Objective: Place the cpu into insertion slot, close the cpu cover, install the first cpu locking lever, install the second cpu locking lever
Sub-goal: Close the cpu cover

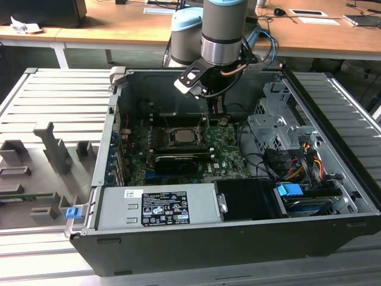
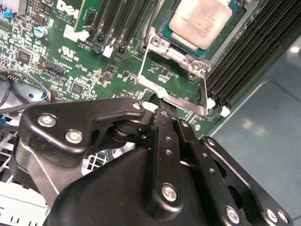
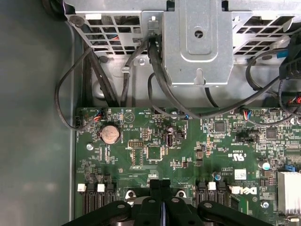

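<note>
Fingers (image 3: 153,202) of the end effector (image 3: 161,184) are pressing tight together in the first wrist view, so it is closed. 1 arm (image 1: 224,30) is reaching down into the open computer case (image 1: 238,253), which is sitting on the grey desk (image 1: 53,98). In the exterior view the end effector (image 1: 213,111) is hanging just over the green board (image 1: 229,152), near the back wall of the case.

The cpu (image 2: 201,21) is lying flat in the insertion slot (image 2: 164,36), with its silver face up. The cpu cover (image 2: 173,98) is not lying on the chip. It is sitting open beside the slot, and the board is showing through its big hole. The tip of the end effector (image 2: 159,112) is sitting just beside the cover's edge that is away from the slot. I cannot tell if it is touching that edge.

In the first wrist view a round coin battery (image 3: 110,133) is sitting on the board. Black cables (image 3: 157,80) are running from the board up past a grey metal box (image 3: 202,42).
</note>
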You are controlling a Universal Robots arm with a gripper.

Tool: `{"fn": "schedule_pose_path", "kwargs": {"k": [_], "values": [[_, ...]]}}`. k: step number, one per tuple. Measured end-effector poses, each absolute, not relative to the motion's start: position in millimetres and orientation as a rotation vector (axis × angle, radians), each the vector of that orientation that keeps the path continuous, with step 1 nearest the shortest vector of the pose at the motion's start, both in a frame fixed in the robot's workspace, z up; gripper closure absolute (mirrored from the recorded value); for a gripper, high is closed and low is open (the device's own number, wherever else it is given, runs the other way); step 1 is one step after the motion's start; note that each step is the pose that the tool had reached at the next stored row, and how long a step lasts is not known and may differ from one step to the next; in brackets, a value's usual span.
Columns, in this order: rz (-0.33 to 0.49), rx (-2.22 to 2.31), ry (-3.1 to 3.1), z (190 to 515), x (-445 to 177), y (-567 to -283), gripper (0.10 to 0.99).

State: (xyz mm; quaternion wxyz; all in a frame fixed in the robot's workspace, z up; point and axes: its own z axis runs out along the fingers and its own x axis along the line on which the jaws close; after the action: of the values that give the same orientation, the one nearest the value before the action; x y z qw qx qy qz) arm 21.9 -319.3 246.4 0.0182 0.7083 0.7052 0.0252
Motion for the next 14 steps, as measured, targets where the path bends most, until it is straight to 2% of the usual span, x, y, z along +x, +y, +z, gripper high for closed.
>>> {"fn": "schedule_pose_path", "kwargs": {"k": [14], "values": [[0.078,2.2,2.19,246.4,17.5,-319.3,0.98]]}}
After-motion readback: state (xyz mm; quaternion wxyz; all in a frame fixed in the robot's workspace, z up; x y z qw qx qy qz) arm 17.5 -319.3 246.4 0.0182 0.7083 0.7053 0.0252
